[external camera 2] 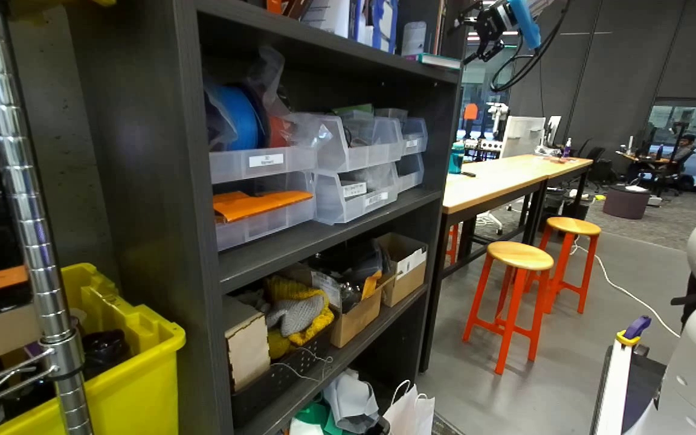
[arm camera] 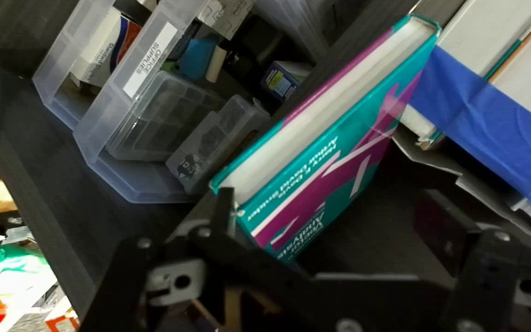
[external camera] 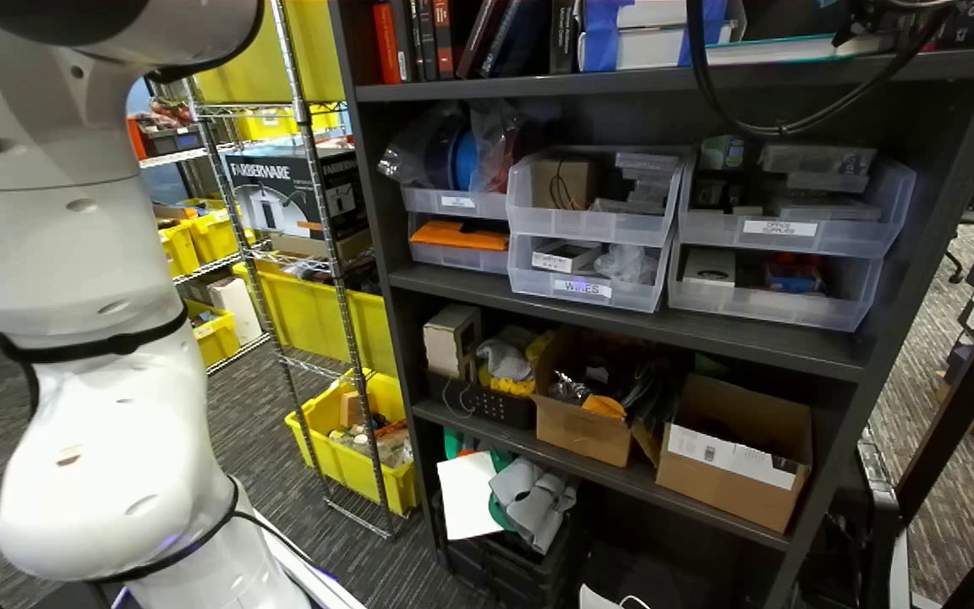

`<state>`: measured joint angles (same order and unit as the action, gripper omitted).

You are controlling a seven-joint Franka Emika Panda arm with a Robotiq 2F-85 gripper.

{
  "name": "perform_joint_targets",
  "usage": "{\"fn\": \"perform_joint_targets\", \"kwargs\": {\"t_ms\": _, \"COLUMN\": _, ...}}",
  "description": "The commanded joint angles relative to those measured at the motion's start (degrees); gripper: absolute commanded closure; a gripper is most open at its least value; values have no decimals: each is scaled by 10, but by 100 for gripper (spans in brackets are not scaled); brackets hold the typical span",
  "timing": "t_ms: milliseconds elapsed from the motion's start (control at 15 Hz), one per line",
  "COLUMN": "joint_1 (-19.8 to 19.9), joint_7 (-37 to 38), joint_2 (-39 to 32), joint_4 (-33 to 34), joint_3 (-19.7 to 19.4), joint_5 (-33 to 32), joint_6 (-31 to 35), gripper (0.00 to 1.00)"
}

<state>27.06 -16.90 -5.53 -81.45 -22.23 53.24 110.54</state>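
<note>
Spread end effector [arm camera: 331, 203] faces edge of teal book [arm camera: 337, 147].

Closed teal-and-purple book [arm camera: 334, 166], flat on a dark shelf [external camera: 538, 85]

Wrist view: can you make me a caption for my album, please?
Open tool by a teal and purple book, near a bin labeled OFFICE SUPPLIES.

teal book [arm camera: 334, 154] with magenta-and-white pattern, blue band [arm camera: 491, 120]
</note>
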Motion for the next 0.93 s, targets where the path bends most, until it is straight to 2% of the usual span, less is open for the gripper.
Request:
{"fn": "perform_joint_targets", "kwargs": {"t_ms": 0, "joint_1": 1, "joint_7": -9, "joint_2": 22, "joint_4": -8, "joint_3": 0, "joint_5": 14, "joint_6": -16, "gripper": 0}}
{"fn": "perform_joint_targets", "kwargs": {"t_ms": 267, "joint_1": 2, "joint_7": -21, "joint_2": 55, "joint_4": -40, "joint_3": -1, "joint_5": 19, "joint_6": -3, "gripper": 0}}
{"fn": "perform_joint_targets", "kwargs": {"t_ms": 667, "joint_1": 2, "joint_7": -38, "joint_2": 77, "joint_4": -56, "joint_3": -29, "joint_5": 34, "joint_6": -5, "gripper": 0}}
{"fn": "perform_joint_targets", "kwargs": {"t_ms": 867, "joint_1": 8, "joint_7": -61, "joint_2": 72, "joint_4": -59, "joint_3": -48, "joint_5": 64, "joint_6": -21, "gripper": 0}}
